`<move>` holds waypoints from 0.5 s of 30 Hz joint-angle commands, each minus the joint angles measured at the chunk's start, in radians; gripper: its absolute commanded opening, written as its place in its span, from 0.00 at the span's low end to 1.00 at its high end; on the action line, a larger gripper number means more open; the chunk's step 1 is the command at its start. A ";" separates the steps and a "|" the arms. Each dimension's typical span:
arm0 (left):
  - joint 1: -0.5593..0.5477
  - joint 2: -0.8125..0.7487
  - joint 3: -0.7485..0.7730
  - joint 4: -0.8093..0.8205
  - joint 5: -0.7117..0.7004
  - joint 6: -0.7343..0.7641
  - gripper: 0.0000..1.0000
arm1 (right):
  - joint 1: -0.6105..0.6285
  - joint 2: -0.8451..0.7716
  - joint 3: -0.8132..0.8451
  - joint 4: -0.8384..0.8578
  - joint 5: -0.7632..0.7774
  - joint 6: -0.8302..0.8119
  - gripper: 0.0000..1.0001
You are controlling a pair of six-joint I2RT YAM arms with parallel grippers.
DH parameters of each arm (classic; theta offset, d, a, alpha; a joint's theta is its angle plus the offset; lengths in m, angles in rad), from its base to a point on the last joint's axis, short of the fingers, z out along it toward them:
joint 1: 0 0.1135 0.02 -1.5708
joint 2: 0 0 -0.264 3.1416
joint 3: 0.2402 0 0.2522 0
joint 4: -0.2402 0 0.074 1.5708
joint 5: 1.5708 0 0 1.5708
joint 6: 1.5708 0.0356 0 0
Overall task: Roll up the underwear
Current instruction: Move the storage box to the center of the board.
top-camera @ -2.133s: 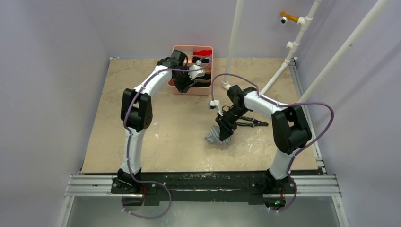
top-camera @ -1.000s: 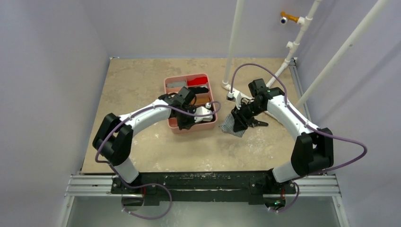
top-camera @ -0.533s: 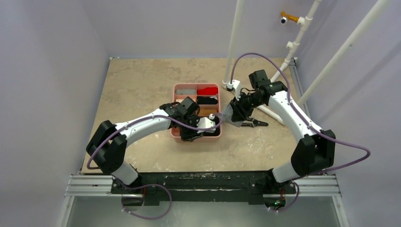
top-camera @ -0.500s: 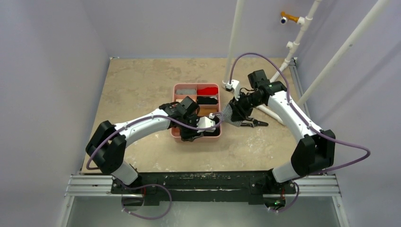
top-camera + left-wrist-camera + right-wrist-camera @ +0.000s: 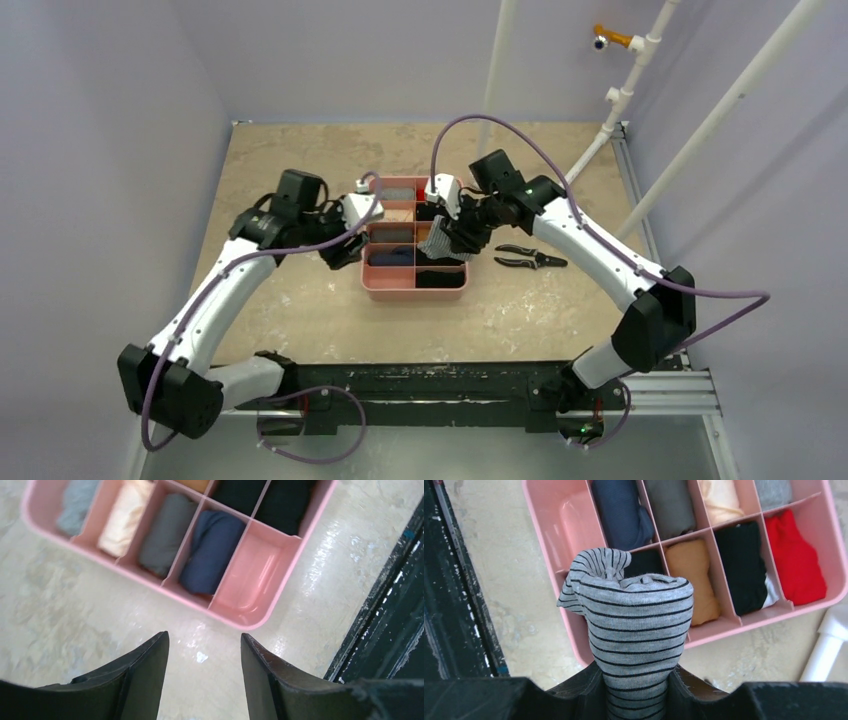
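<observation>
The grey striped underwear (image 5: pixel 636 625) is rolled into a bundle, and my right gripper (image 5: pixel 635 671) is shut on it. In the top view this underwear (image 5: pixel 436 240) hangs over the right half of the pink tray (image 5: pixel 385 284), in my right gripper (image 5: pixel 447 236). A black roll (image 5: pixel 744 570) lies in one compartment among several other rolled garments. My left gripper (image 5: pixel 204 636) is open and holds nothing, just outside the tray's rim (image 5: pixel 240 625) by the bare corner compartment (image 5: pixel 255 575). From above, the left gripper (image 5: pixel 345 250) sits left of the tray.
Black-handled pliers (image 5: pixel 530 258) lie on the table right of the tray. White pipes (image 5: pixel 495 90) rise at the back right. A black rail (image 5: pixel 430 380) runs along the table's near edge. Purple walls close in both sides.
My left gripper has opened and drawn back from the tray to its left side. My right arm has carried the striped underwear leftwards, from beside the tray to over it.
</observation>
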 commanded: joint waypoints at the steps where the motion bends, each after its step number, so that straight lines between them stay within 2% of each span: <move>1: 0.157 -0.075 0.062 -0.103 0.091 -0.025 0.54 | 0.075 0.046 0.103 0.089 0.096 0.020 0.00; 7: 0.380 -0.028 0.148 -0.168 0.191 -0.149 0.54 | 0.190 0.154 0.183 0.134 0.210 0.021 0.00; 12: 0.496 0.041 0.190 -0.187 0.232 -0.257 0.54 | 0.293 0.215 0.192 0.178 0.325 0.011 0.00; 15: 0.528 0.072 0.201 -0.188 0.262 -0.276 0.54 | 0.356 0.233 0.171 0.207 0.410 -0.001 0.00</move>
